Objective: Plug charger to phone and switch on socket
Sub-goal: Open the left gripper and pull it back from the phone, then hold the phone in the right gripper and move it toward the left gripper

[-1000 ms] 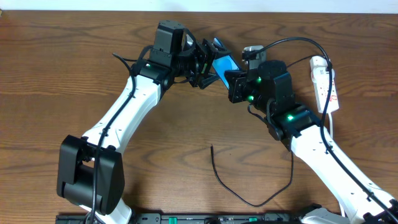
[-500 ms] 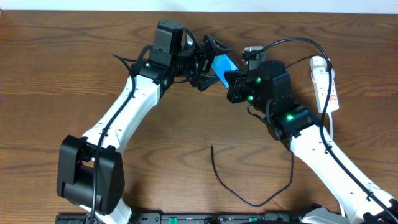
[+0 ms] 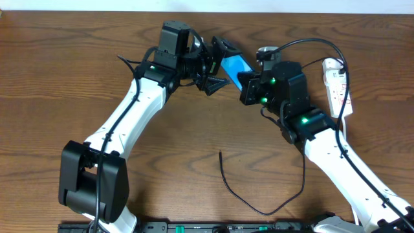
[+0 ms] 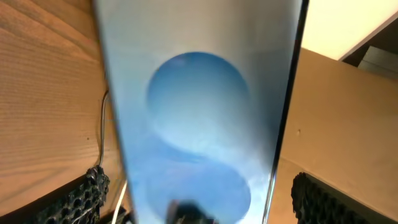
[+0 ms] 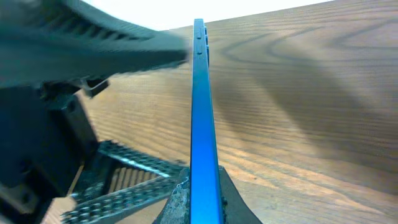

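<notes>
Upper centre of the frame: the right gripper (image 3: 244,79) clamps the phone (image 3: 233,65); the left gripper (image 3: 218,65) has its jaws spread wide around it.

The phone (image 5: 199,112) stands edge-on, a thin blue strip up the middle; the right gripper (image 5: 200,193) pinches its lower end between 2 dark fingers (image 5: 235,210); at left, the left gripper (image 5: 177,112) shows 2 blurred black fingers spread apart, the lower one with a textured pad; wooden table (image 5: 311,93) lies behind.
</notes>
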Controlling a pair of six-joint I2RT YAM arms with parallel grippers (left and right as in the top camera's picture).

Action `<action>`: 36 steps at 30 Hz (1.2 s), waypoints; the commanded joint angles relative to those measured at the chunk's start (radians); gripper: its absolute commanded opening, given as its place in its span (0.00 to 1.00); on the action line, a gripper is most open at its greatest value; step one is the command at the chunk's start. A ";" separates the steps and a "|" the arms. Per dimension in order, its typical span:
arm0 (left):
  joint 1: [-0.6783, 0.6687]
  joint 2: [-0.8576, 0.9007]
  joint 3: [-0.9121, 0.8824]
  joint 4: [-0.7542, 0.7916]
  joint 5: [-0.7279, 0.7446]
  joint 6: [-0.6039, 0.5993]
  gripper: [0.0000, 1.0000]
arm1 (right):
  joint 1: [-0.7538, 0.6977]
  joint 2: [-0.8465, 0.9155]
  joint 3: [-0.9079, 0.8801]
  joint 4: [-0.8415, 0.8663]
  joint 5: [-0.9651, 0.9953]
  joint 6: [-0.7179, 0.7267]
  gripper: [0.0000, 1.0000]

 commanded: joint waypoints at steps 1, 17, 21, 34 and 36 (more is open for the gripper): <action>0.027 -0.037 0.032 0.005 0.064 0.018 0.95 | -0.026 -0.003 0.021 0.010 0.015 0.000 0.01; 0.181 -0.037 0.032 0.112 0.313 0.040 0.96 | -0.097 -0.003 0.021 0.010 -0.051 0.367 0.01; 0.224 -0.037 0.032 0.136 0.368 0.040 0.96 | -0.097 -0.003 0.021 0.010 -0.055 0.491 0.01; 0.288 -0.037 0.032 0.161 0.403 0.060 0.96 | -0.097 -0.003 0.021 0.015 -0.058 0.992 0.01; 0.287 -0.037 0.032 0.185 0.400 0.059 0.96 | -0.096 -0.003 0.021 0.028 -0.058 1.042 0.01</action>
